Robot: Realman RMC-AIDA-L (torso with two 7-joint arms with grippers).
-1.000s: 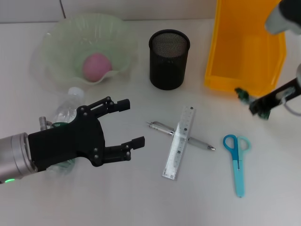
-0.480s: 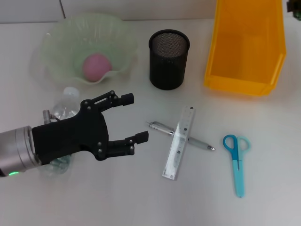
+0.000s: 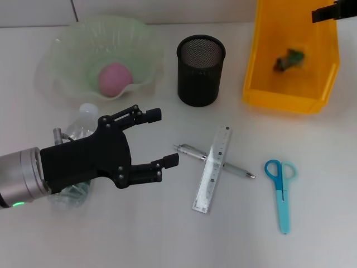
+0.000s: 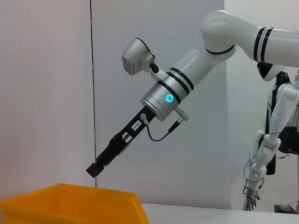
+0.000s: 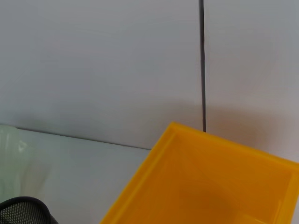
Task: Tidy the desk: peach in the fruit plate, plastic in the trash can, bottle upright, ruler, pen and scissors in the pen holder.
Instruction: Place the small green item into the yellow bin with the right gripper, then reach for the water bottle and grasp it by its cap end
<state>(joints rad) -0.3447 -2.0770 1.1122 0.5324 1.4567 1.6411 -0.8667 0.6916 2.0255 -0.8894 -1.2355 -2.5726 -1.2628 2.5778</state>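
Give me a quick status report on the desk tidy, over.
Left gripper open, hovering over the bottle. Right gripper above the trash can. Plastic in the can. Nothing in the way.

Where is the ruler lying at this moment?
In the head view, the ruler lies centre-right on the desk, crossing over the pen, with the scissors to its right.

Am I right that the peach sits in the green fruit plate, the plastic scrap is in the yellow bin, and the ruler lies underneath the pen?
Not quite. The head view shows the ruler lying across the top of the pen, not underneath it. The rest holds: the peach sits in the green fruit plate, and the plastic scrap is in the yellow bin.
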